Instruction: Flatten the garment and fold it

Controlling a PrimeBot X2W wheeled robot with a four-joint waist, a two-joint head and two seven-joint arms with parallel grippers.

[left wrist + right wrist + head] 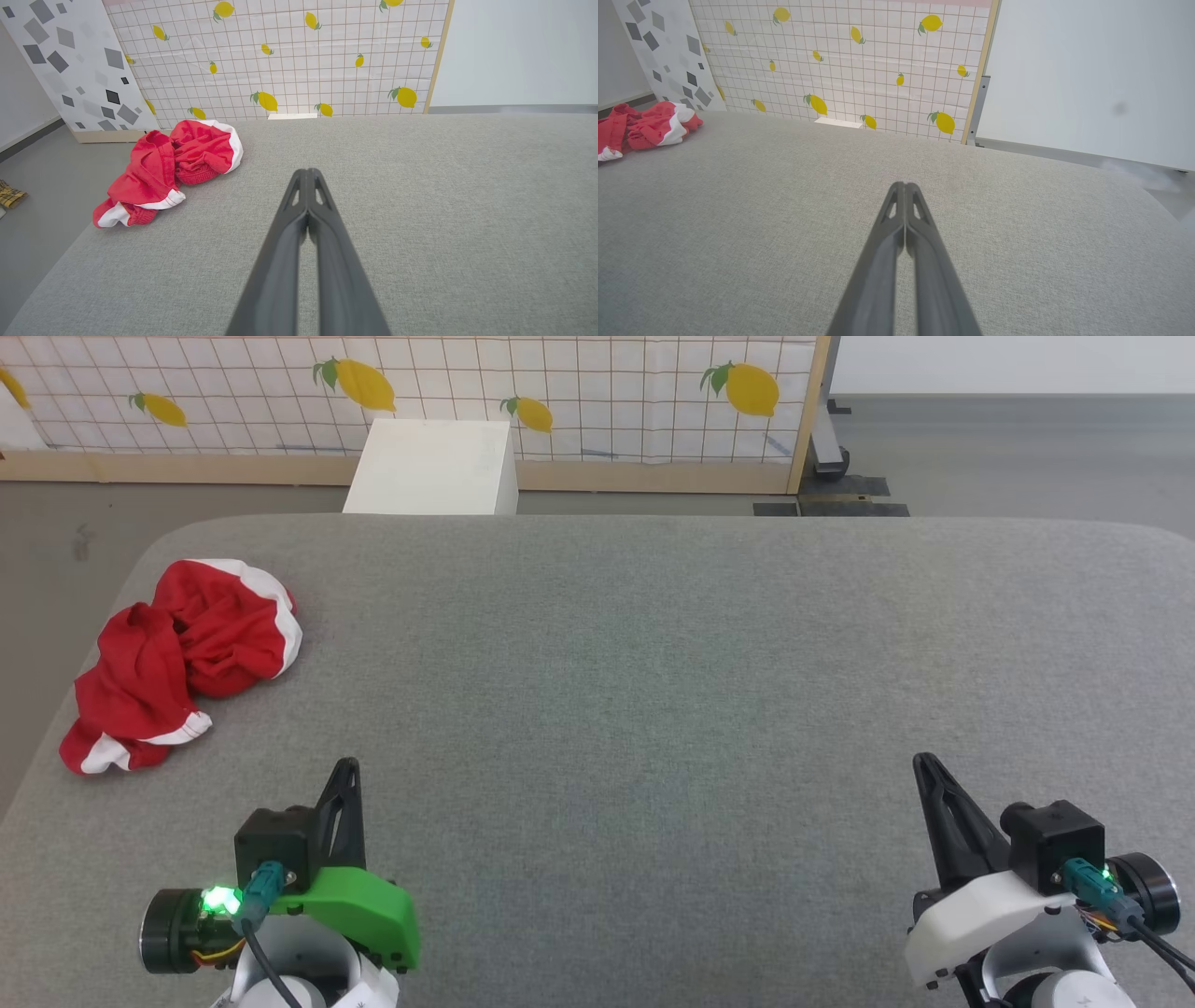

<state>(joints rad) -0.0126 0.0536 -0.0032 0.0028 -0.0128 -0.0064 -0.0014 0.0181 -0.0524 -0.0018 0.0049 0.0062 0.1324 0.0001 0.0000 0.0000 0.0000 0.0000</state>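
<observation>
The red garment (177, 658) with white stripes lies crumpled in a heap near the far left corner of the grey padded table (653, 691). It also appears in the left wrist view (168, 165) and at the left edge of the right wrist view (642, 126). My left gripper (347, 767) hovers over the table's near left, well short of the heap, fingers pressed together and holding nothing (307, 171). My right gripper (922, 762) sits at the near right, far from the garment, also shut and holding nothing (904, 185).
A white box (434, 467) stands on the floor beyond the table's far edge, in front of a lemon-patterned grid panel (560, 392). The table's left edge runs close to the garment, with grey floor (56, 541) beside it. A wide stretch of bare table lies between both grippers.
</observation>
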